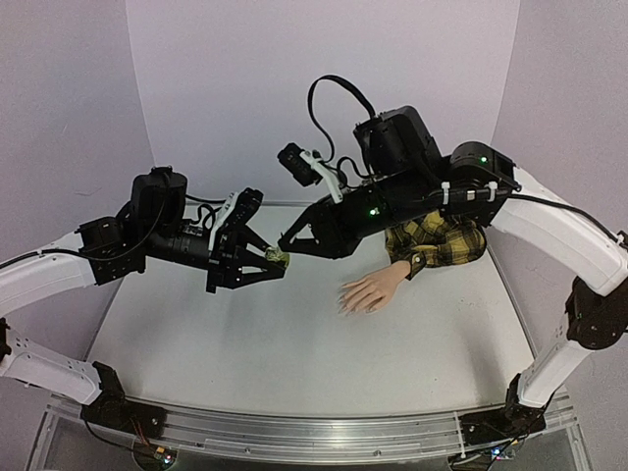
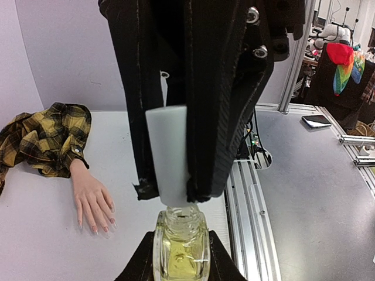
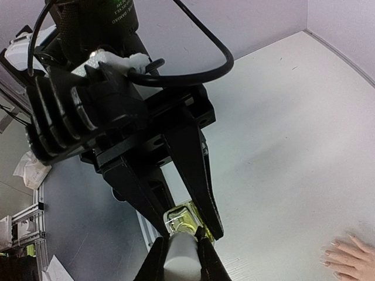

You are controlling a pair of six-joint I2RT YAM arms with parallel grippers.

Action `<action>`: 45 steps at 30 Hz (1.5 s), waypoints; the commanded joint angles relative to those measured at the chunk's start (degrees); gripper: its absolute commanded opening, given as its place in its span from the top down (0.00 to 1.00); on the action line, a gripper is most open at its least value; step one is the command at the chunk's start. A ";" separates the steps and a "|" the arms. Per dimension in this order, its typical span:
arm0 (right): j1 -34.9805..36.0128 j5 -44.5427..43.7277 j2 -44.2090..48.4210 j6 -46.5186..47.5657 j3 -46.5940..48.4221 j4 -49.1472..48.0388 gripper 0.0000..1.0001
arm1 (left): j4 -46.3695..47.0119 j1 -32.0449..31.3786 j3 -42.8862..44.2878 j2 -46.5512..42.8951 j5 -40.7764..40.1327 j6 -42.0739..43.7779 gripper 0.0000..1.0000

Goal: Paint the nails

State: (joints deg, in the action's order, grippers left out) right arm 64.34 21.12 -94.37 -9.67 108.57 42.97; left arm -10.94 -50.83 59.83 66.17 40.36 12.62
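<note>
The left claw (image 1: 275, 261) pinches a small yellowish bottle (image 2: 180, 254) by its glass body, clear of the table (image 1: 294, 363). The right claw (image 3: 180, 246) is clamped on its white cap (image 2: 169, 153). At four o'clock from the bottle, top view, the mannequin hand (image 1: 371, 292) lies flat on the table, nails (image 2: 96, 228) pointing away from its plaid sleeve (image 1: 437, 240).

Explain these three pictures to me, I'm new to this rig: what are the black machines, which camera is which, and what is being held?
They are two robot arms. The wide picture looks down from above and behind them; the other two come from cameras on each wrist. On the white table lies a skin-coloured mannequin hand in a yellow-and-black plaid sleeve. The left claw is shut on a small glass bottle of yellowish liquid, and the right claw is shut on its white cap.
</note>
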 commanded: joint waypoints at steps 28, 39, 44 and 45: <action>2.46 -18.81 -23.56 -27.15 22.13 5.62 1.00 | 14.51 -0.25 -2.39 0.90 -42.85 -2.40 1.00; 2.43 -24.07 -26.43 -30.73 27.43 3.12 0.97 | 18.37 -0.50 -6.72 -1.56 -40.62 -1.62 1.00; 2.40 -22.96 -26.07 -29.23 27.44 3.11 0.85 | 18.41 -0.50 -6.27 -1.04 -37.31 -2.03 1.00; 2.40 -22.97 -25.97 -28.87 27.30 3.15 0.83 | 18.26 -0.50 -6.20 -1.01 -37.04 -2.05 1.00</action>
State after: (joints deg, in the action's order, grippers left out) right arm 64.64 -5.26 -121.30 -39.22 135.57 49.45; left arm -2.71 -50.28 51.59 66.61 -1.67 10.50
